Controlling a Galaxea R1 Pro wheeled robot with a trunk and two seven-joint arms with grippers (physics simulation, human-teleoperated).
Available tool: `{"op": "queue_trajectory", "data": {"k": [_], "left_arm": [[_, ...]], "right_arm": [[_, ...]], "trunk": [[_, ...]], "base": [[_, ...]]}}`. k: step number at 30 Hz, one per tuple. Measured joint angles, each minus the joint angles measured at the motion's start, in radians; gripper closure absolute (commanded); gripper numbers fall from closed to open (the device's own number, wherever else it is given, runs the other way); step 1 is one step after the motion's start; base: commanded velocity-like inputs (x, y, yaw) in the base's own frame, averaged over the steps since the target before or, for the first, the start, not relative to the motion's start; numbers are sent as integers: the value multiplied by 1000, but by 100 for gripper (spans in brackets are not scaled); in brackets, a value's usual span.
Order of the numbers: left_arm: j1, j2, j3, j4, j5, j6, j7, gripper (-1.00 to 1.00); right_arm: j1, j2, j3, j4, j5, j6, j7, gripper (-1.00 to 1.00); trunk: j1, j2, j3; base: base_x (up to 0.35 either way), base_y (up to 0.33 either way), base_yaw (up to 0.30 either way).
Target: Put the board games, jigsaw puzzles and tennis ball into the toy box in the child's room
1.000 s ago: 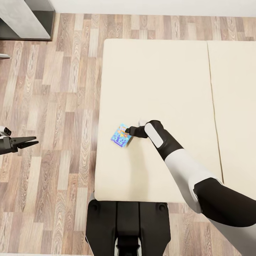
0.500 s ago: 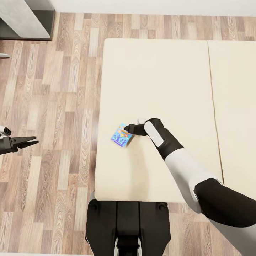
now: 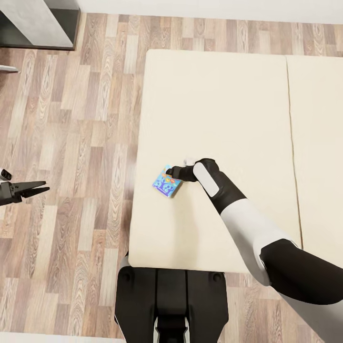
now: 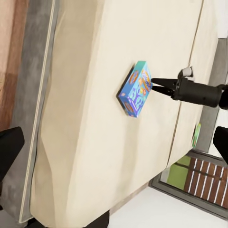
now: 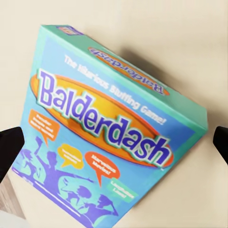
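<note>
Near the bed (image 3: pixel 228 109) edge, the spread right gripper (image 3: pixel 172 172) could nudge the Balderdash box (image 3: pixel 166 182) floorward before clamping it.

Right arm (image 3: pixel 247 224): glossy white forearm shell, black upper section and black wrist housing with a pale grey oval panel. Small white cap near the wrist. Right gripper (image 3: pixel 170 172): black, slim tapered fingers. Left gripper (image 3: pixel 37 186): black, pointed fingers. Base (image 3: pixel 171 300): black, glossy, two round fasteners on top.
</note>
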Motion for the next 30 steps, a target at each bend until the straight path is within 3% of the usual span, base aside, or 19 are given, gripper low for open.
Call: {"op": "queue_trajectory", "data": {"k": [7,30], "left_arm": [[0,0,19,0,0,-3,0,-100],[0,0,21,0,0,-2,0,-100]], "right_arm": [[0,0,0,0,1,-2,0,-100],[0,0,-1,-2,2,-2,0,-100]], "trunk": [[0,0,-4],[0,0,-16]], "base": [[0,0,7],[0,27,0]]}}
